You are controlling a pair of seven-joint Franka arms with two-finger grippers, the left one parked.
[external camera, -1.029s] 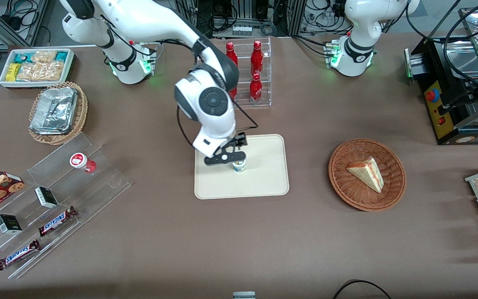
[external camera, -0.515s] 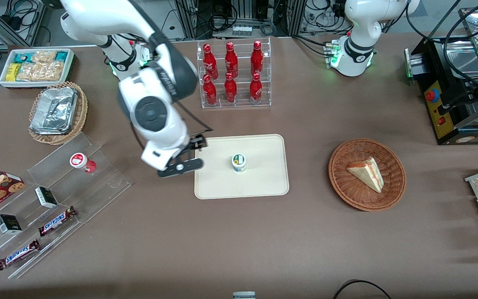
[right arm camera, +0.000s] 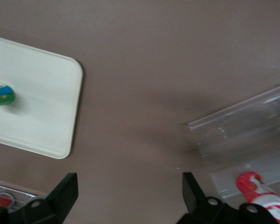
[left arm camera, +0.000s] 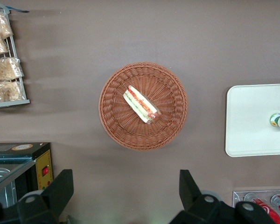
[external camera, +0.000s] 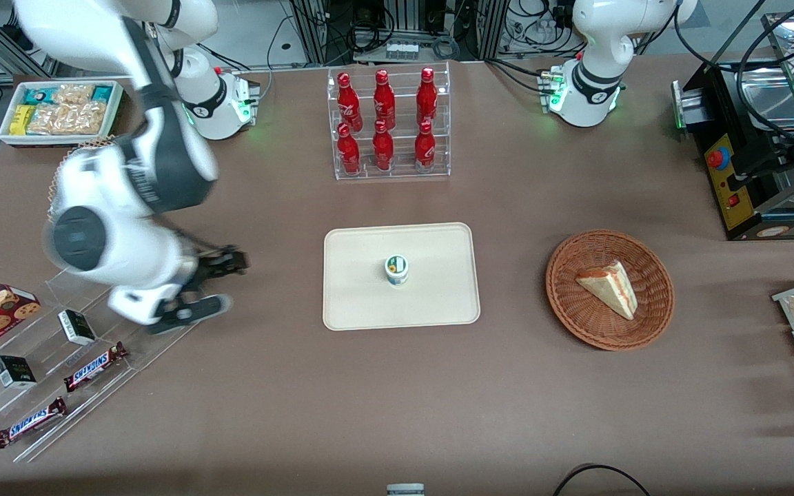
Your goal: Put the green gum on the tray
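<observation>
One green gum [external camera: 397,269] upright on tray [external camera: 438,303] | hand [external camera: 194,293] spread (empty), over bare table by clear rack [external camera: 163,344]

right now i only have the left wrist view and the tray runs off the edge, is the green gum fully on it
Observer: Yes. The green gum stands upright near the middle of the tray, apart from the rim.
Operator: ok and wheres the end effector
Observer: The end effector is open and empty, above the bare table by the clear acrylic rack, toward the working arm's end of the table and away from the tray.
</observation>
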